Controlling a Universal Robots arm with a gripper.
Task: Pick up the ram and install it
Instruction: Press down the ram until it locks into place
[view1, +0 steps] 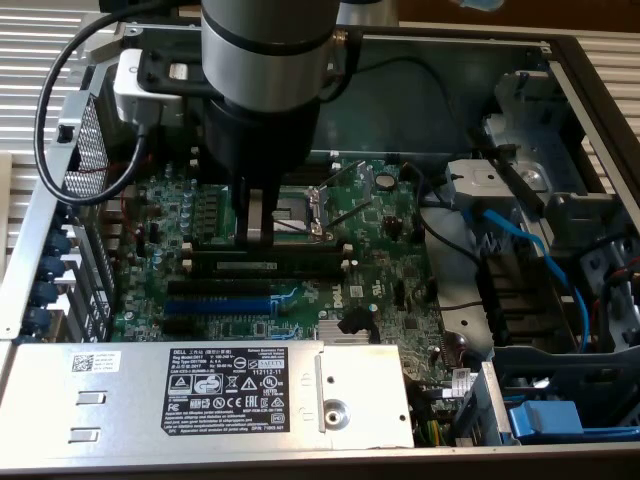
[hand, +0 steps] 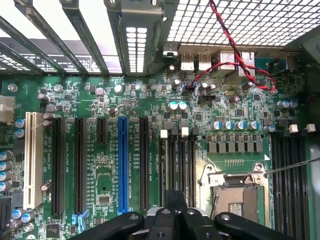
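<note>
One tool (view1: 255, 232) is seen lowered over the motherboard (view1: 390, 290) inside the open computer case, its fingers clenched together with nothing visibly grasped between them. The ram (view1: 248, 266) is seen standing in one of the long black slots (view1: 300, 248), between the CPU socket (view1: 300, 205) and the blue slot (view1: 215, 305), with the tool's tips just beside its upper edge. The step in hand is judged to be the seating of the stick, the pick-up being done. Whether the white end clips (view1: 348, 263) are latched cannot be told. Its long axis is laid along the slot, running from the exterior view's left to the exterior view's right, with the white label strip turned toward that camera and the contact edge pointed down into the slot. Any further seating is judged to call for a straight downward press, spread evenly so that neither end is tilted up. In the wrist view the clenched tool (hand: 175, 220) is placed over the same bank of slots (hand: 175, 165).
</note>
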